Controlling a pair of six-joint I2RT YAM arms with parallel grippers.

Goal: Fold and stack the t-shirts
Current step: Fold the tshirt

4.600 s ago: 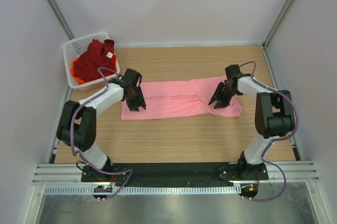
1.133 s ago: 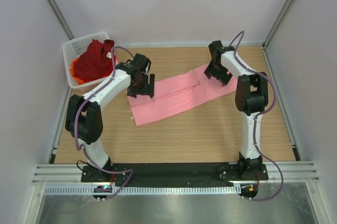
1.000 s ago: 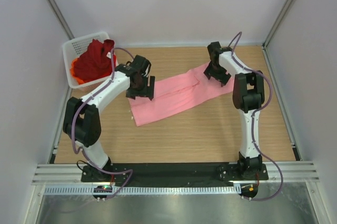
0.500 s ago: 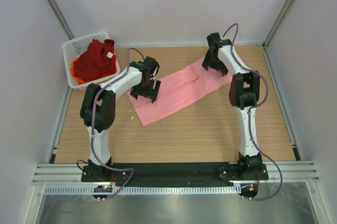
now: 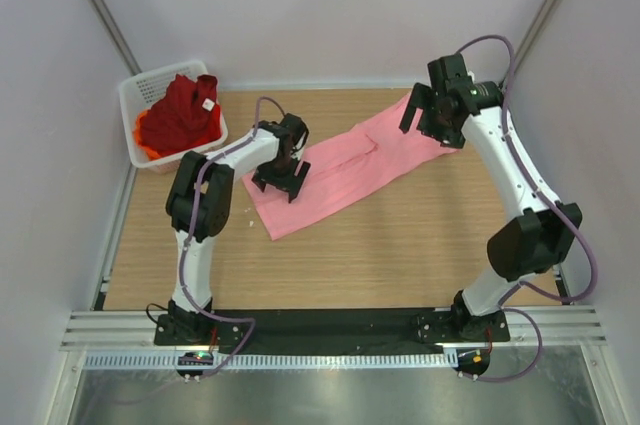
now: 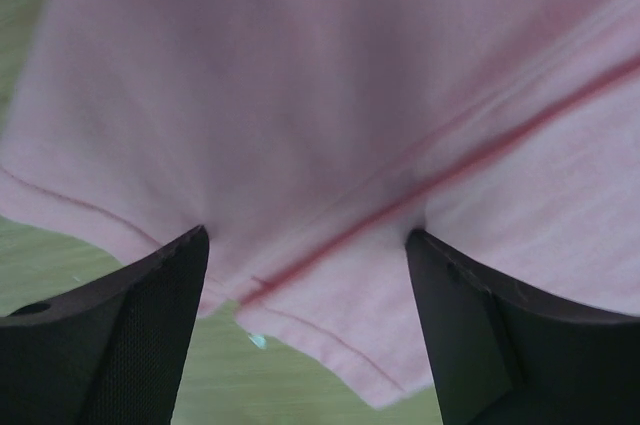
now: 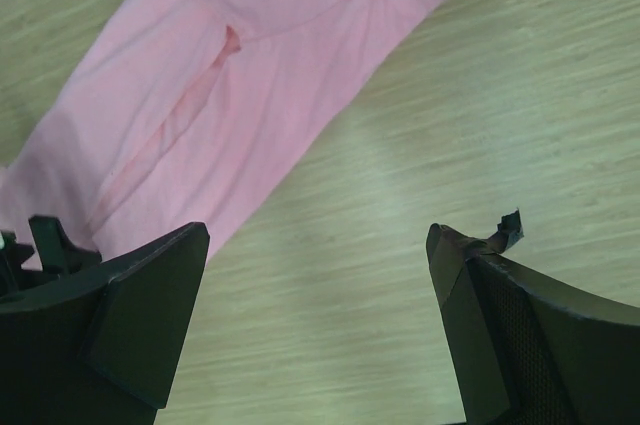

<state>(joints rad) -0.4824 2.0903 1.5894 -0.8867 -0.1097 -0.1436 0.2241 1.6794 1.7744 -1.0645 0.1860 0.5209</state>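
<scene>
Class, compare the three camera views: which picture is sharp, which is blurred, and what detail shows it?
Top external view: sharp and evenly lit, white basket crisp. Left wrist view: blurred, light pink t-shirt seams smeared soft. Right wrist view: fairly sharp, wooden table grain readable.

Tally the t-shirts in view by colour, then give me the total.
light pink t-shirt: 1
dark red t-shirt: 1
orange t-shirt: 1, mostly hidden under the dark red one
Total: 3
</scene>
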